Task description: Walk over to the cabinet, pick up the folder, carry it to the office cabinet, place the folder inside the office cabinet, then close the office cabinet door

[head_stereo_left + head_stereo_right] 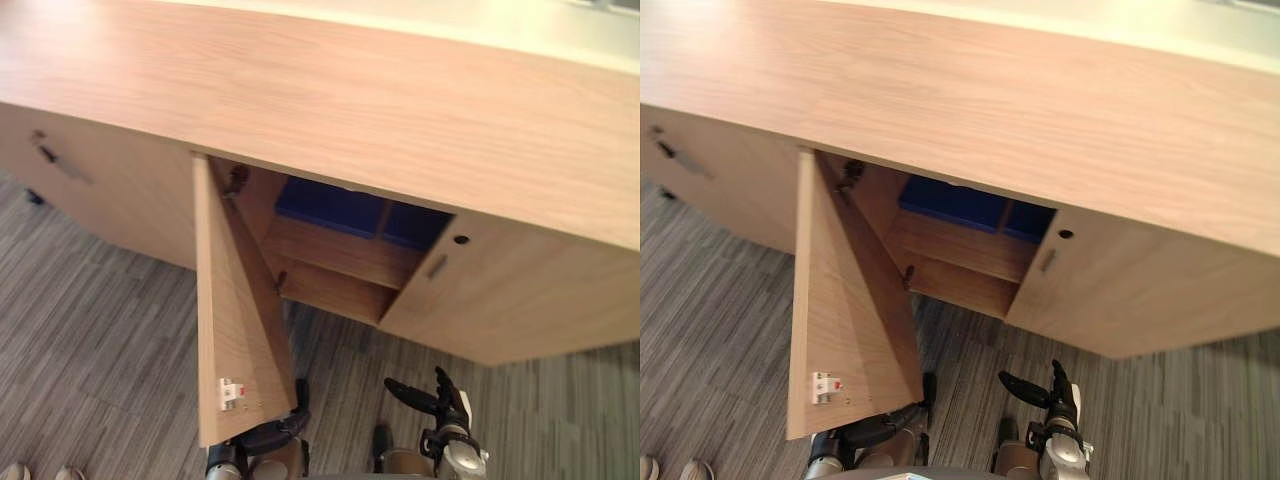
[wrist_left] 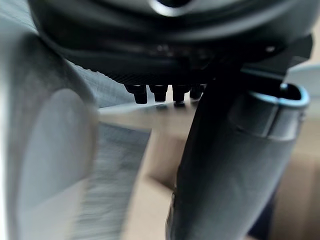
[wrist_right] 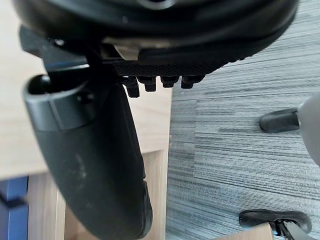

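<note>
Standing wide open, the office cabinet door (image 1: 235, 320) shows its inner face, with a small white catch (image 1: 230, 392) near its lower free corner. Behind it the office cabinet (image 1: 350, 90) has two wooden shelves, and the blue folder (image 1: 330, 205) lies flat on the upper shelf, deep in the compartment under the cabinet's top. To the right of the opening, the neighbouring door (image 1: 520, 290) is closed, with a round lock (image 1: 461, 239) and a small handle (image 1: 437, 266). The left hand (image 1: 272, 434) sits low at the open door's bottom corner, partly hidden behind it, its fingers stretched out along the edge rather than curled round it. The right hand (image 1: 440, 400) hovers over the grey striped carpet (image 1: 90, 330) well apart from the cabinet, fingers spread loosely and holding nothing. A person's shoes (image 1: 40, 472) show at the lower left.
</note>
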Tool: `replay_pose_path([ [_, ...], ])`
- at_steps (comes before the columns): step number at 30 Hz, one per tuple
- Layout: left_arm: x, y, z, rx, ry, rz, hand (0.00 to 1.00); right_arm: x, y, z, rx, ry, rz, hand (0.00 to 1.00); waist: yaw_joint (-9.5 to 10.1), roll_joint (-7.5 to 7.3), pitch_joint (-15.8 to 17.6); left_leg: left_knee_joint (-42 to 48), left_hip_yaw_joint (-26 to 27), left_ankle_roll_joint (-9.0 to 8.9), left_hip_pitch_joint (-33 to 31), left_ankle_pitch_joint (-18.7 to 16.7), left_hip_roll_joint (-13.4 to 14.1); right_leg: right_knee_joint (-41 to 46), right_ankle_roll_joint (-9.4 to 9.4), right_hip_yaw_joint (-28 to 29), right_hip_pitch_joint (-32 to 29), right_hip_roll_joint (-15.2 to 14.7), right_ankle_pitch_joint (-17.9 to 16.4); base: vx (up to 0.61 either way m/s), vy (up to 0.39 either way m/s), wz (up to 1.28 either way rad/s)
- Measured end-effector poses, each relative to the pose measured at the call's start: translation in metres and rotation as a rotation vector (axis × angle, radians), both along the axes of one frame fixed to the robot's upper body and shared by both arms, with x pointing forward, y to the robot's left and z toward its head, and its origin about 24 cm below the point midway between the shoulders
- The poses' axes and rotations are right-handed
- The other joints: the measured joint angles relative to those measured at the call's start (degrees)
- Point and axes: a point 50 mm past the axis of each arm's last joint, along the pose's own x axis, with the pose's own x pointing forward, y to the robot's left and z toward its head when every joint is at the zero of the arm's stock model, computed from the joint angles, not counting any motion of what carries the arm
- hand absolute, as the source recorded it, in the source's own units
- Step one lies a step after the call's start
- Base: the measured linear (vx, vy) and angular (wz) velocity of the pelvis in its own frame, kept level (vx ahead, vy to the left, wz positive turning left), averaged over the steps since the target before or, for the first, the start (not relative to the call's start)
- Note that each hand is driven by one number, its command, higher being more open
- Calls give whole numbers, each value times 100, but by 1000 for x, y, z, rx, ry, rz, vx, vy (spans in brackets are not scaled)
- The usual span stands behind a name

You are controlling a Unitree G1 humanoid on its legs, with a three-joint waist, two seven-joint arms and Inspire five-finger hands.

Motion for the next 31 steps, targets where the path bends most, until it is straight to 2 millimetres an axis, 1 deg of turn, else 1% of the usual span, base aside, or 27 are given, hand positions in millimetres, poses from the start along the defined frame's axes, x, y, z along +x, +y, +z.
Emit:
replay_pose_path([
  [1,18,0,-4,31,-5,-15,100,6,1,2,-4,-14,6,100,-105,3,62,0,109,-19,1,11,42,-47,43,120,-54,28,119,7,-26,-64],
  [3,54,0,-1,76,-44,-19,100,13,-1,6,-15,-34,15,100,-238,9,211,0,274,-60,-2,16,94,-173,73,245,-93,75,289,1,-27,-55],
  [4,71,0,3,99,-75,-14,100,16,-2,7,-22,-41,20,100,-280,5,288,0,343,-78,-1,18,120,-239,92,303,-107,96,367,3,-33,-41],
  [5,91,-2,11,113,-123,-2,100,18,-5,9,-32,-44,21,100,-356,14,344,1,375,-90,-18,19,138,-325,190,351,-114,111,487,41,-59,-33],
  [6,108,-4,18,130,-152,-5,100,19,-7,9,-40,-39,21,100,-436,20,353,2,399,-76,-19,46,144,-376,219,381,-114,114,536,58,-58,-20],
  [7,112,-5,20,135,-158,-6,100,19,-8,9,-41,-39,21,100,-456,20,353,2,408,-77,-17,50,144,-382,228,391,-113,114,547,97,-54,-17],
  [8,127,-8,29,147,-195,-5,100,21,-11,10,-53,-45,26,100,-567,27,357,2,438,-76,-14,53,135,-406,257,415,-105,103,578,126,-44,-18],
  [9,140,-11,37,155,-235,-10,100,21,-14,11,-63,-45,29,100,-628,34,361,2,446,-75,5,55,129,-409,276,418,-78,95,592,108,-36,-16],
  [10,142,-11,39,156,-242,-10,100,21,-14,11,-64,-44,30,100,-641,34,362,2,447,-75,13,55,127,-410,277,418,-73,92,593,91,-34,-12],
  [12,155,-12,50,172,-288,-9,100,19,-16,9,-67,-31,34,100,-685,51,371,2,474,-75,98,55,124,-423,279,418,-4,81,602,43,-27,-7],
  [15,163,-12,57,188,-315,-3,100,18,-18,8,-70,-25,43,100,-691,138,419,1,483,-76,163,54,122,-462,277,416,66,68,633,-2,-23,-4],
  [18,165,-11,59,196,-333,-1,100,16,-19,6,-66,-11,49,100,-694,169,426,-1,481,-76,194,54,125,-482,279,416,88,46,677,-53,-4,-4],
  [21,159,-8,59,183,-344,17,100,12,-21,4,-66,9,45,100,-700,170,426,-4,476,-76,258,53,111,-634,299,409,192,31,776,-71,7,-2],
  [22,151,-6,57,172,-344,25,100,10,-21,2,-65,20,42,100,-703,173,424,-29,477,-107,298,28,101,-702,307,401,266,14,802,-94,5,1],
  [24,136,-3,52,155,-337,35,100,8,-24,1,-63,30,26,100,-692,185,415,-31,469,-113,351,-2,94,-782,309,376,347,-8,798,-57,5,3],
  [25,123,0,44,143,-307,35,100,6,-27,1,-63,33,10,100,-686,202,405,-31,460,-102,376,-10,92,-821,300,357,395,-24,745,-12,-2,5],
  [27,99,7,26,138,-216,39,100,4,-32,1,-65,33,-22,100,-681,221,389,-31,444,-83,441,-33,79,-884,306,300,503,-60,742,11,-1,5],
  [28,91,9,21,136,-185,43,100,4,-34,1,-67,34,-29,100,-677,225,387,-31,433,-90,463,-43,57,-901,308,289,539,-68,740,34,5,6],
  [30,60,16,-3,125,-49,66,100,-2,-42,1,-74,43,-53,100,-601,225,366,-31,409,-105,578,-97,25,-982,317,264,703,-96,726,59,0,6],
  [31,53,18,-8,124,-14,73,100,-4,-44,1,-74,47,-61,100,-567,228,353,-31,407,-103,609,-114,20,-993,316,260,739,-101,714,46,-5,2],
])
